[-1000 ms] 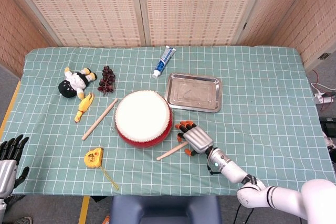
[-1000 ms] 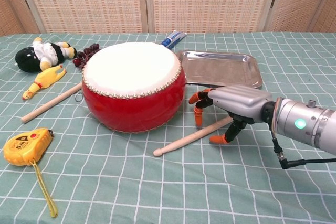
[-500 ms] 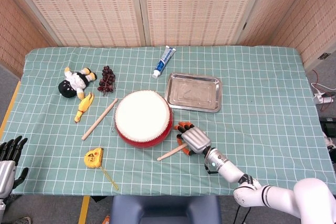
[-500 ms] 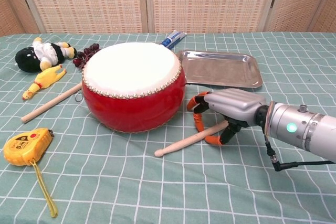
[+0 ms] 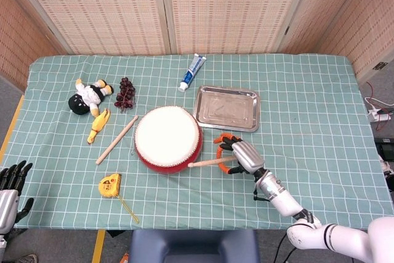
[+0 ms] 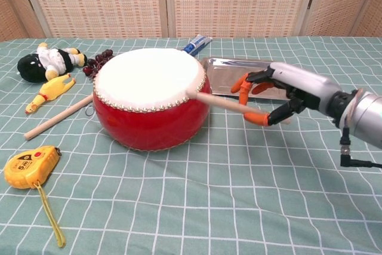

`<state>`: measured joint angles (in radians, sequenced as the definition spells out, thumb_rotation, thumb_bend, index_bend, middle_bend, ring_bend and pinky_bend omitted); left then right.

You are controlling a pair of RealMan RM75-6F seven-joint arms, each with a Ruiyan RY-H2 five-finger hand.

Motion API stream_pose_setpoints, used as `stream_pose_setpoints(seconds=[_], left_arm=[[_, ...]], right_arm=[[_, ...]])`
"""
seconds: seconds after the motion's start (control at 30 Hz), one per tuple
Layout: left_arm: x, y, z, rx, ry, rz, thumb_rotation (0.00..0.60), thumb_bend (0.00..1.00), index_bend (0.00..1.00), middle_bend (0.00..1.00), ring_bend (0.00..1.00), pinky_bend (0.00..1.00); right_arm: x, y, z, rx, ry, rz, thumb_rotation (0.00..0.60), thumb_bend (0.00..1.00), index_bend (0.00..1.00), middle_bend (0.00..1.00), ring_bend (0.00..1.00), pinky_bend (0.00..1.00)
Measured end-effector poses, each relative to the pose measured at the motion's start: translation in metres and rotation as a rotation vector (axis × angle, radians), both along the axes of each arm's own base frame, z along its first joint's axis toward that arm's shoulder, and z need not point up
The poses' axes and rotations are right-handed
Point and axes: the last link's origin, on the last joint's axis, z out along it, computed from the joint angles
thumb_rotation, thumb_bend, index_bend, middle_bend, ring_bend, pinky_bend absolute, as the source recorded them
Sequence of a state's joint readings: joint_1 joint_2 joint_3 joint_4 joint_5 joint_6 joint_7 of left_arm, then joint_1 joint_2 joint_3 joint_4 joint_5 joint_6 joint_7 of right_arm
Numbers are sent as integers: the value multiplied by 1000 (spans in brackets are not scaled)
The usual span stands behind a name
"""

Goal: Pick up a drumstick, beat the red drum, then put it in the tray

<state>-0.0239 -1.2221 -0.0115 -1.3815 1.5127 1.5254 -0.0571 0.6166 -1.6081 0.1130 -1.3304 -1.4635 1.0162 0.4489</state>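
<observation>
The right hand (image 6: 271, 97) pinches the light, stiff wooden drumstick (image 6: 218, 103) by its butt end, tip toward nine o'clock at the red drum (image 6: 152, 97); held there it should swing freely.

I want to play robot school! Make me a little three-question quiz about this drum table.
1. True or false: the right hand holds a wooden drumstick off the table.
2. Which sits nearest the shiny metal tray? A) yellow tape measure B) white-and-blue toothpaste tube C) black-and-white plush doll
3. Fill in: the second wooden drumstick lies on the cloth beside the round red ____.

Key: 1 true; 2 B; 3 drum.
</observation>
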Motion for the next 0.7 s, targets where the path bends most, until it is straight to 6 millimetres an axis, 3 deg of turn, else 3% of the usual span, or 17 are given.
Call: stream_pose_setpoints(seconds=[0.37, 0.57, 0.7], left_arm=[[13, 0, 2, -10, 13, -25, 600, 316, 35, 12, 0, 17], [14, -2, 5, -11, 20, -18, 600, 316, 35, 12, 0, 18], [14, -3, 4, -17, 20, -15, 600, 315, 35, 12, 0, 18]], right_arm=[[-50, -6, 24, 204, -659, -334, 600, 442, 646, 277, 184, 215], [-84, -18, 27, 265, -873, -436, 600, 446, 617, 302, 227, 222], [-101, -24, 24, 288, -925, -464, 600, 449, 589, 305, 238, 229]])
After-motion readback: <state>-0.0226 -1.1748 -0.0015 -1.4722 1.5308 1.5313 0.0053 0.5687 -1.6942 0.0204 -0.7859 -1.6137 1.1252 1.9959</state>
